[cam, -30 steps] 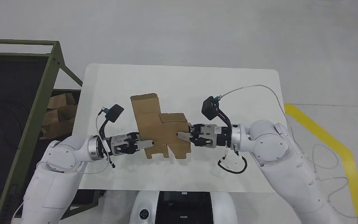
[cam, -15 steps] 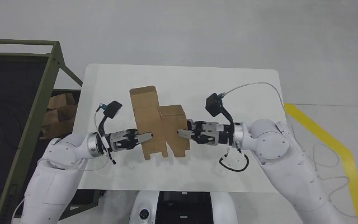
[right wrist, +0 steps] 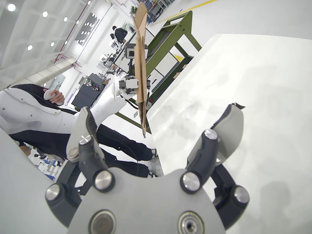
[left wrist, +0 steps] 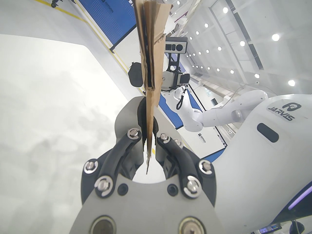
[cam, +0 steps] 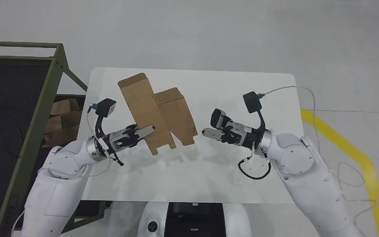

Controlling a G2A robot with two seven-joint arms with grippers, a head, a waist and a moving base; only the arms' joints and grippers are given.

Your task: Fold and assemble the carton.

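The carton [cam: 157, 115] is hanging as a flattened brown sheet above the left half of the counter [cam: 254, 95], its broad face turned up toward the top view and flaps sticking out at its ends. The left end effector [cam: 144, 129] is clamping the carton's near left edge, its fingers pressing on both faces. In the left wrist view the sheet is running edge-on out of that grip. The right end effector [cam: 207, 133] is hovering near the carton's right edge, apart from it, with its fingers [right wrist: 85, 122] spread wide and holding nothing. A frame [cam: 35, 71] is standing beside the counter's left side, with cardboard pieces [cam: 62, 121] lying inside it.
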